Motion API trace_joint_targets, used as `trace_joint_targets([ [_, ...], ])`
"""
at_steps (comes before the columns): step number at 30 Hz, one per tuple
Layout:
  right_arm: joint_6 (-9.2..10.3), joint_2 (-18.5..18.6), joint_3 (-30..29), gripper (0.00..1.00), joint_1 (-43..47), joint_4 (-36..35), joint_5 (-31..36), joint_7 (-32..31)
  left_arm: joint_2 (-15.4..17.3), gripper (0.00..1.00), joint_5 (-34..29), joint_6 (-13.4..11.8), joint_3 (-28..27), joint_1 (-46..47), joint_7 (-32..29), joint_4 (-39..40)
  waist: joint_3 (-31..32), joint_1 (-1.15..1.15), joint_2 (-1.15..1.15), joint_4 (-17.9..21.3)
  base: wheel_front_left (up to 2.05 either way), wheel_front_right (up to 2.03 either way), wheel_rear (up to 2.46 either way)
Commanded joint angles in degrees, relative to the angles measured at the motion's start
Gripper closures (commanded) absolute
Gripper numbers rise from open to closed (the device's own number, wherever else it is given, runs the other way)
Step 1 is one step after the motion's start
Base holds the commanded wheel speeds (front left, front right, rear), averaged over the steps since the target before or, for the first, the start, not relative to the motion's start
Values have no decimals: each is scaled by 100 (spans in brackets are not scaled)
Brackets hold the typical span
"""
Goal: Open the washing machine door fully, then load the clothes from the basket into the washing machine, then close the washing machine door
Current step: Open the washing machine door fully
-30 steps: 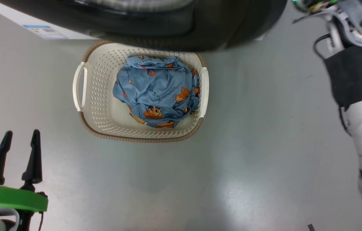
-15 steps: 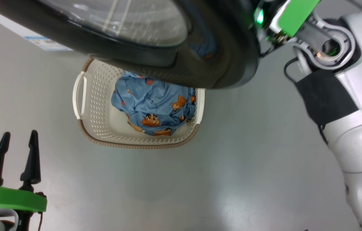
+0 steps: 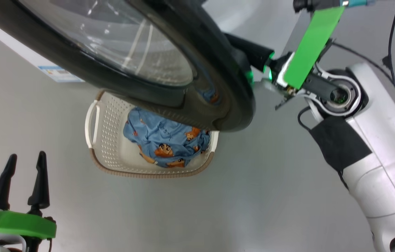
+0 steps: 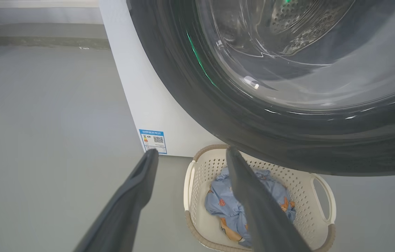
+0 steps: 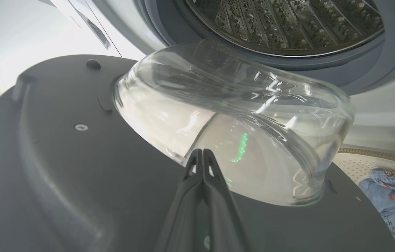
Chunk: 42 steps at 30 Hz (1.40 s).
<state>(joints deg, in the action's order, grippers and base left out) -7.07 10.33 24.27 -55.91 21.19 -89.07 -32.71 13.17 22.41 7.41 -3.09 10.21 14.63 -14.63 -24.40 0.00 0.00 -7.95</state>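
Note:
The washing machine door [image 3: 218, 87] hangs part open over the basket [image 3: 110, 140], its glossy black rim ringing the clear glass. Its dark grey inner frame [image 5: 61, 157] and glass bowl [image 5: 235, 133] face the steel drum [image 5: 281, 24]. My right gripper [image 5: 199, 154] is shut, with its tips against the inner frame at the foot of the bowl; its fingers [image 3: 249, 52] pass behind the rim. The blue printed clothes [image 3: 162, 140] lie bundled in the basket. My left gripper [image 3: 24, 164] stands open and holds nothing, low at the left, well short of the basket [image 4: 309, 175].
The white washing machine [image 4: 141, 87] carries a blue label [image 4: 153, 141] at its lower corner. A grey gasket [image 5: 358, 66] rings the drum. Bare grey floor [image 3: 253, 196] lies before and right of the basket. My right forearm [image 3: 368, 164] crosses the right side.
The head camera has tilted up, showing more of the door. My right arm has come left behind the door's rim, and the door has swung further out. The left gripper has risen a little.

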Motion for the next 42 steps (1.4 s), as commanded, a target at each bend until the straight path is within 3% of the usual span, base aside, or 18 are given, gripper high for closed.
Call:
trace_joint_targets([
  [1, -42, -134, 119, 100, 231, -175, -62, -85, 150, 0, -71, 8, -258, -95, 37, 73, 234, 0, 0, 30, 0, 0, 0],
  [14, -42, -168, 314, 100, 854, -197, -220, -321, -86, 0, -194, 8, -269, -346, 37, 17, 797, 0, 0, -21, 0, 0, 0],
  [42, -42, -672, 994, 100, 2026, -154, -543, -618, -587, 0, -361, 8, -336, -677, 37, -63, 1677, 0, 0, -692, 0, 0, 0],
])
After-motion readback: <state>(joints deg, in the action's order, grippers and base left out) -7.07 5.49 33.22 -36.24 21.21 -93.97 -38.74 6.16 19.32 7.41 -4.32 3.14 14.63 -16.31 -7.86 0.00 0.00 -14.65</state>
